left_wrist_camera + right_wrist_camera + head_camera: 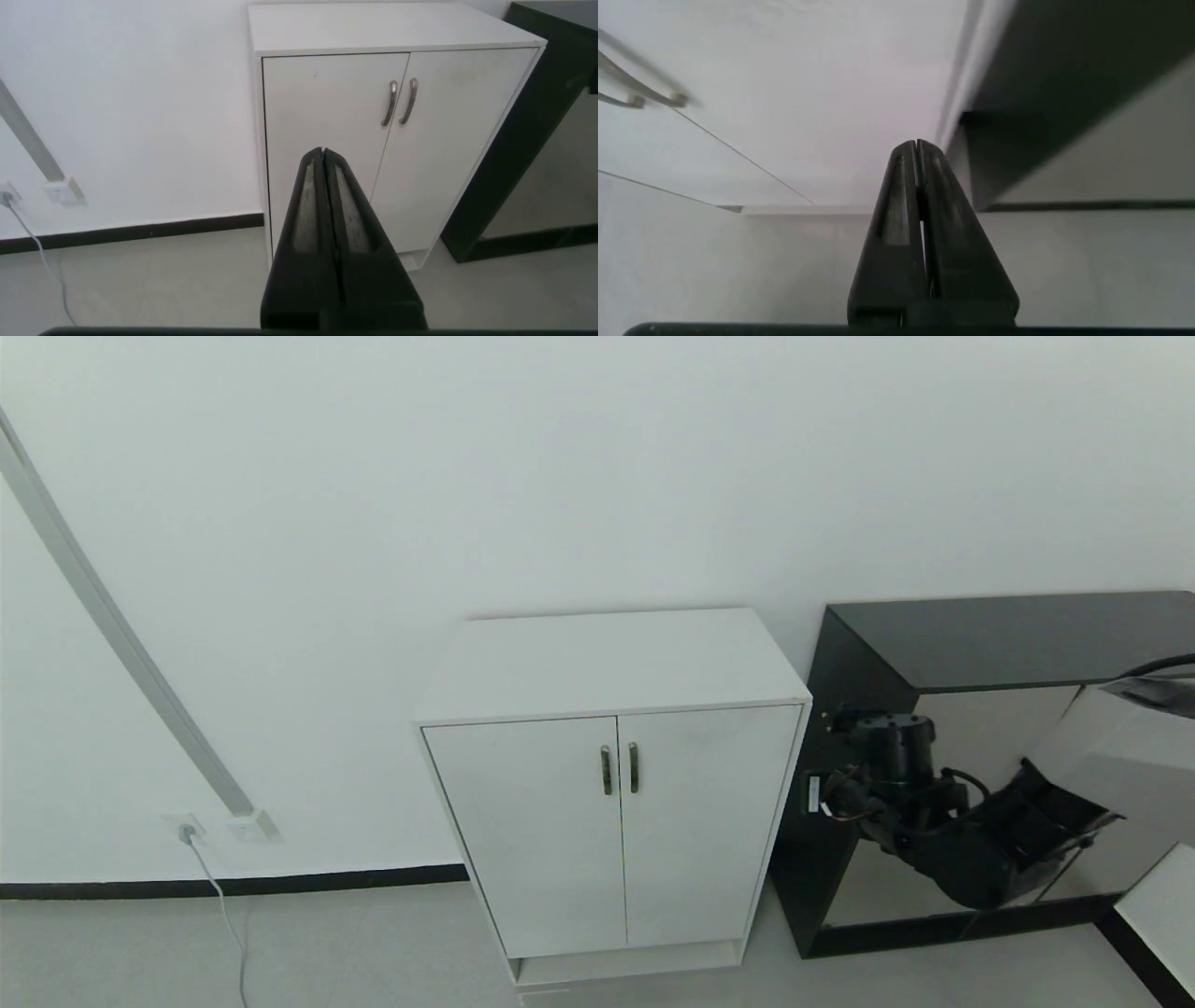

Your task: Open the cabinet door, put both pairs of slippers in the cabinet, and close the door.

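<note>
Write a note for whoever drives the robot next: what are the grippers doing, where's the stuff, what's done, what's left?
Left gripper: shut, empty, held back from the cabinet, facing its front.
Right gripper: shut, empty, low beside the cabinet's right side, in front of the black-framed grey unit.
Cabinet: both doors shut, handles untouched at the middle.
Done: cannot tell; the inside is hidden.
Left, if nothing is inside yet: open a door, put in both pairs of slippers, close it.
</note>
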Robot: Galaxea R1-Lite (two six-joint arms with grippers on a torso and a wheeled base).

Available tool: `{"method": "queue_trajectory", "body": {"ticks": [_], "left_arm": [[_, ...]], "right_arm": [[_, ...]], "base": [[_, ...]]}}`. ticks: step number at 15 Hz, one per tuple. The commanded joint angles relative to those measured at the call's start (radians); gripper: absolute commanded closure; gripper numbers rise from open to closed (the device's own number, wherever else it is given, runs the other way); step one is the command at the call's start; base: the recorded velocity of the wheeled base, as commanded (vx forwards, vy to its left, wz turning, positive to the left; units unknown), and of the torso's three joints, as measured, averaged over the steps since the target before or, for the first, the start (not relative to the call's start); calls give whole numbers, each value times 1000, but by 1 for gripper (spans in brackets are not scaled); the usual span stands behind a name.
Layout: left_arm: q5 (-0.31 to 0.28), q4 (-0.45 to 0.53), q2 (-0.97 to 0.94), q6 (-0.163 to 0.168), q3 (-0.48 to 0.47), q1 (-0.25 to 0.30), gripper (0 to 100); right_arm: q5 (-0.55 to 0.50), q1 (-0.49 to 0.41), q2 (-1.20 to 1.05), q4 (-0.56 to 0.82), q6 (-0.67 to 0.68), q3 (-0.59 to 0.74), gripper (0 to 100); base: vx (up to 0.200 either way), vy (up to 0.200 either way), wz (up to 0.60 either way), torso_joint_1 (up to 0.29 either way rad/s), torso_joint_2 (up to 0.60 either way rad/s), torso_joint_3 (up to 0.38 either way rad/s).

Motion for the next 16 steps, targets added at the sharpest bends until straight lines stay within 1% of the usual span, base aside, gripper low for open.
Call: {"method": "queue_trajectory", "body": {"ticks": [1, 3, 4, 7, 8, 10, 13, 16], "left_arm": [[0, 0, 1, -1, 0, 0, 100], [0, 0, 1, -1, 0, 0, 100], [0, 0, 1, -1, 0, 0, 100], [0, 0, 1, -1, 0, 0, 100], [0, 0, 1, -1, 0, 0, 100], [0, 0, 1, -1, 0, 0, 100], [0, 0, 1, -1, 0, 0, 100], [0, 0, 1, -1, 0, 0, 100]], "right_arm": [[-5, -68, -198, -38, -1, 192, 100], [-5, -111, -273, -38, 0, 281, 100], [-5, -156, -347, -38, -1, 358, 100], [-3, -277, -486, -38, -9, 485, 100], [-3, -301, -514, -38, -20, 513, 100], [7, -384, -615, -38, -44, 602, 100], [46, -403, -741, -33, -46, 691, 100], [83, -401, -867, -30, -90, 780, 100]], "base": [[0, 0, 0, 0, 0, 0], [0, 0, 0, 0, 0, 0], [0, 0, 0, 0, 0, 0], [0, 0, 0, 0, 0, 0], [0, 0, 0, 0, 0, 0], [0, 0, 0, 0, 0, 0], [0, 0, 0, 0, 0, 0], [0, 0, 0, 0, 0, 0]]}}
